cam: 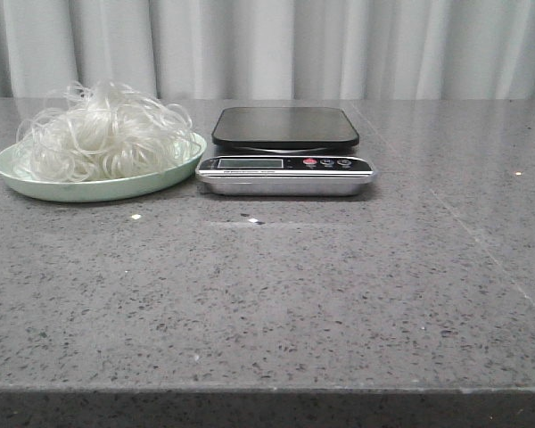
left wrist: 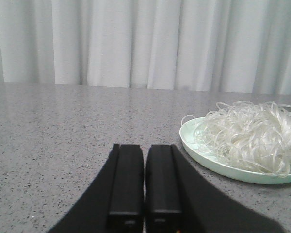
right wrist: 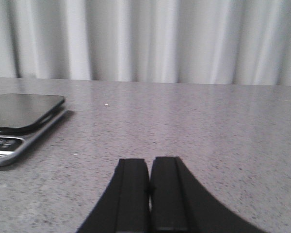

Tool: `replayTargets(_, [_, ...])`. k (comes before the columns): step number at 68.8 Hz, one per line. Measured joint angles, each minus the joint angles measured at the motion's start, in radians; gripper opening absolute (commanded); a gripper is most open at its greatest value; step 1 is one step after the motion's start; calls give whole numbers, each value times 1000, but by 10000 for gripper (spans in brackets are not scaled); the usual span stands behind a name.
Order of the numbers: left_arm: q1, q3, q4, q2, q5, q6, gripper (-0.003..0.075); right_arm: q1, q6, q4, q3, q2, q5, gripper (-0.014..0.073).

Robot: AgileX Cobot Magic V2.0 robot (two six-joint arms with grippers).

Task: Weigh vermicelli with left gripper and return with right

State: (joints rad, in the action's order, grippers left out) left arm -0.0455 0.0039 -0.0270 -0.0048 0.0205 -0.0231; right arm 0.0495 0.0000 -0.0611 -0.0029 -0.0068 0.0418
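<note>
Grey speckled stone makes up the table [cam: 276, 303], whose near edge runs straight across the front view, with a wide bare stretch between that edge and the objects set farther back. Pale pleated curtains [cam: 276, 45] close off the far side. On the left sits a pale green round plate [cam: 98, 187], shallow and smooth, heaped with the vermicelli [cam: 102, 129], a fluffy tangle of thin, curly, translucent white strands that rises above the rim. Just beside the plate, to its right, stands the kitchen scale [cam: 285, 152]: a glossy black rounded platform over a silvery base with a small display and buttons too small to read. Its platform is bare. Neither arm appears in the front view. In the left wrist view the left gripper [left wrist: 144, 194] shows matte black jaws pressed together holding nothing, the plate partly cut off by the frame. The right gripper [right wrist: 149, 194] likewise has its jaws together, the scale cropped at that view's margin.
</note>
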Motion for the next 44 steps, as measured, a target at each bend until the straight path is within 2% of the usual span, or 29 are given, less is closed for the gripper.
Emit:
replayTargets(15, [0, 0, 0, 0, 0, 0, 134, -11, 0, 0, 30, -4, -58, 166])
replayTargets(44, [0, 0, 0, 0, 0, 0, 134, -11, 0, 0, 30, -4, -65, 166])
